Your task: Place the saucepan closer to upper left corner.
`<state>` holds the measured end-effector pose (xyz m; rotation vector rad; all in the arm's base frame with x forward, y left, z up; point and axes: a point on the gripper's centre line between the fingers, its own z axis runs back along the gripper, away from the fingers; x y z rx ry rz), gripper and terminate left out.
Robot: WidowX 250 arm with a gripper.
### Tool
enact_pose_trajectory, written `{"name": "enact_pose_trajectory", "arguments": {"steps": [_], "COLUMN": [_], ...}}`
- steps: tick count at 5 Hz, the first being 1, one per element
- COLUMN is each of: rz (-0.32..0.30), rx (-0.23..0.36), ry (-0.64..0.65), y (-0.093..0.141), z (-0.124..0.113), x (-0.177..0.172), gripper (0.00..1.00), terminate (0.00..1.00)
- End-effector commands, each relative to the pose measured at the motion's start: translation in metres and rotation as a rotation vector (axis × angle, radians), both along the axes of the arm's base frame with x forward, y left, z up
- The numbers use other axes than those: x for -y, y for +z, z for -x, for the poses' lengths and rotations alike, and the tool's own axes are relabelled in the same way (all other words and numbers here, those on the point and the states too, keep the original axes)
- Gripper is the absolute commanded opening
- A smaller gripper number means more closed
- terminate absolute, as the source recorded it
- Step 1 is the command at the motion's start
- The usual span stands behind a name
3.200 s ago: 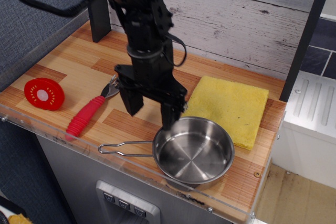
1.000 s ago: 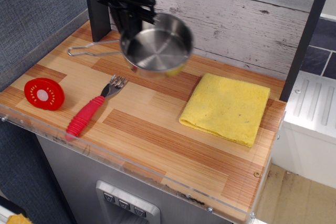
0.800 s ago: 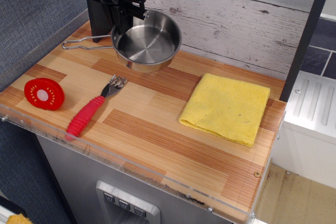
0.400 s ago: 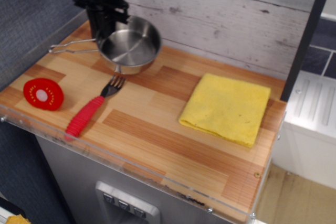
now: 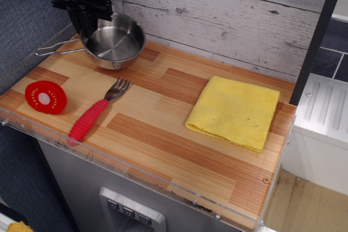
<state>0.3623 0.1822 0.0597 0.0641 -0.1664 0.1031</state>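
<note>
In the upper left of the frame, the tool (image 5: 92, 25) is gripping the saucepan (image 5: 113, 42) by its rim (seemingly just above the bench (image 5: 179, 134)); it should be lowering it level before letting go.

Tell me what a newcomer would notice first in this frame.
The shiny saucepan at the back left, with the dark end effector at its left rim by the corner. Next, the yellow cloth on the right, then the red-handled fork and red disc near the front left.
</note>
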Motion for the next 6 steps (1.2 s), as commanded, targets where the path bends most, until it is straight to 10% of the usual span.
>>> {"name": "enact_pose_trajectory", "arguments": {"steps": [1, 2, 4, 6], "rz": [-0.034, -0.038, -0.06, -0.098], "rx": [0.01, -0.021, -0.068, 0.128], "ry": [0.016, 0.005, 0.01, 0.126], "y": [0.013, 0.007, 0.004, 0.073], "z": [0.006, 0.01, 0.014, 0.033], "x": [-0.009, -0.005, 0.001, 0.037], "gripper": [0.0, 1.0, 1.0, 1.0], "terminate": [0.0, 0.0, 0.0, 0.0]}}
